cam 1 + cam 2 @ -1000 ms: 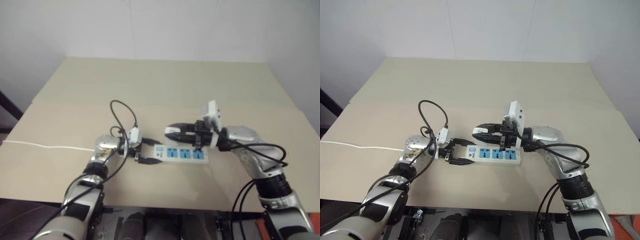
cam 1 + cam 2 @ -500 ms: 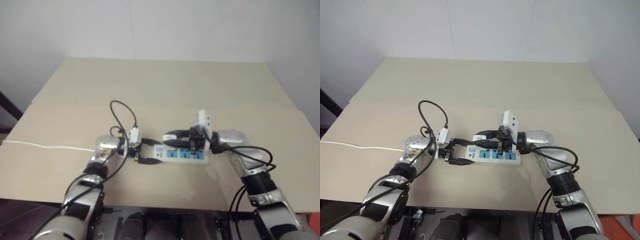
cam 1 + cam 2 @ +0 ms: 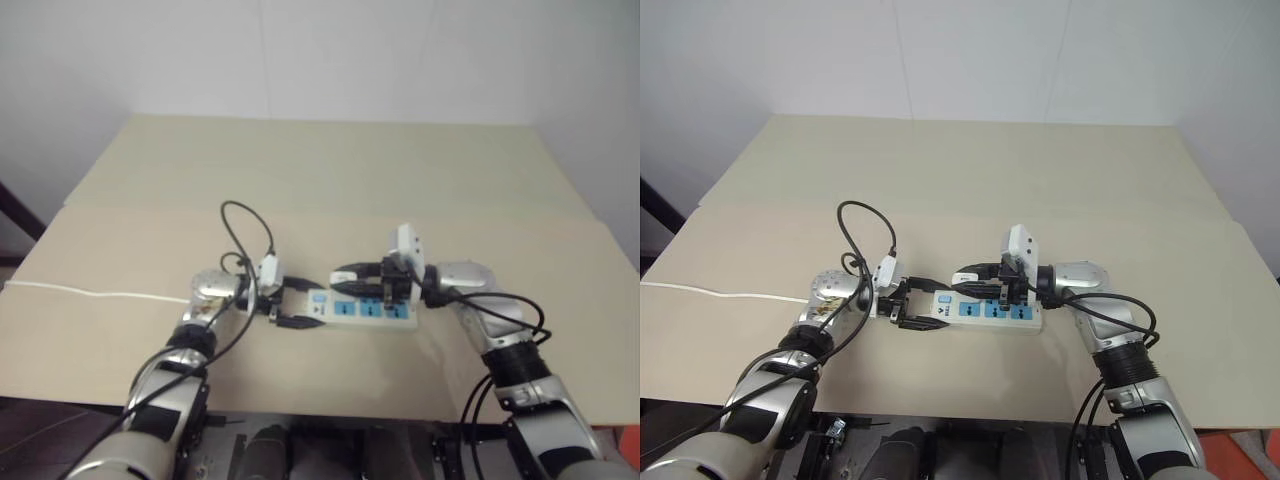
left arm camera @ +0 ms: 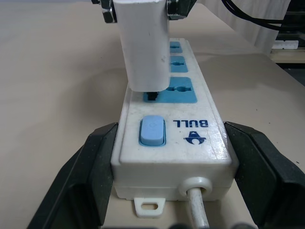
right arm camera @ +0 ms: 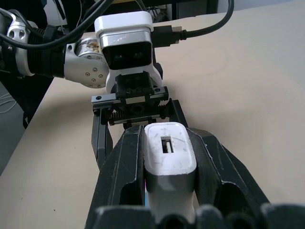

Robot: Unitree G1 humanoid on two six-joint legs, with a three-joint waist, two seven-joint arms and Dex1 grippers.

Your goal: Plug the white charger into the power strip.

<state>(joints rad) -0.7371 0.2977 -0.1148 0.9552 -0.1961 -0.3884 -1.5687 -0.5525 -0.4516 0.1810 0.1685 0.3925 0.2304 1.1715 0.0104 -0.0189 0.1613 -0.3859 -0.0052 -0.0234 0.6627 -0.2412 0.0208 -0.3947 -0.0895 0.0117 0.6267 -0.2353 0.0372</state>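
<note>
A white power strip lies flat on a beige bench, toward the bench's front edge and roughly midway between its left and right sides, its long axis running parallel to that front edge. The left gripper straddles the strip's switch end, its two black fingers spread wide with one on each long side of the white bar; from the left wrist view they sit just beside or against the casing, and whether they press on it cannot be told. A blue switch and a thin white cord mark that end, with the three blue socket faces running away from it. The right gripper is clamped tight on the white charger, one black finger on either side of the small boxy adapter. The charger stands upright over the socket nearest the switch, with a dark prong end showing at the socket face; how far it is seated cannot be told. In the head views the right gripper reaches in from the right and rests over the strip, while the left reaches in from the left. The thin white cord trails across the bench toward its left edge.
</note>
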